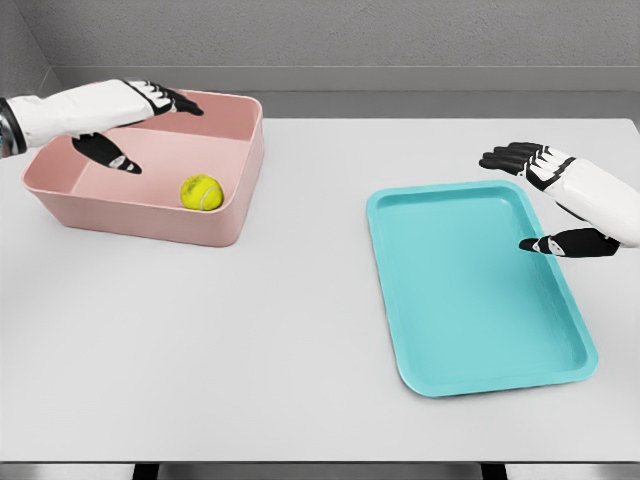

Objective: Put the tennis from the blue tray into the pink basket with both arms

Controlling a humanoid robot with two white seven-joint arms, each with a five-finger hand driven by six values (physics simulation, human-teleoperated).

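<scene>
A yellow-green tennis ball (201, 192) lies inside the pink basket (240, 205) at the table's back left, near the basket's front right corner. My left hand (140, 125) hovers over the basket's left half, fingers spread and holding nothing, a little up and left of the ball. The blue tray (440, 300) sits flat on the right side of the table with nothing in it. My right hand (530, 195) hangs over the tray's upper right edge, fingers relaxed and spread, thumb pointing left over the tray.
The white table (250, 350) stretches between basket and tray. Its front edge runs along the bottom of the view, and a grey wall stands behind.
</scene>
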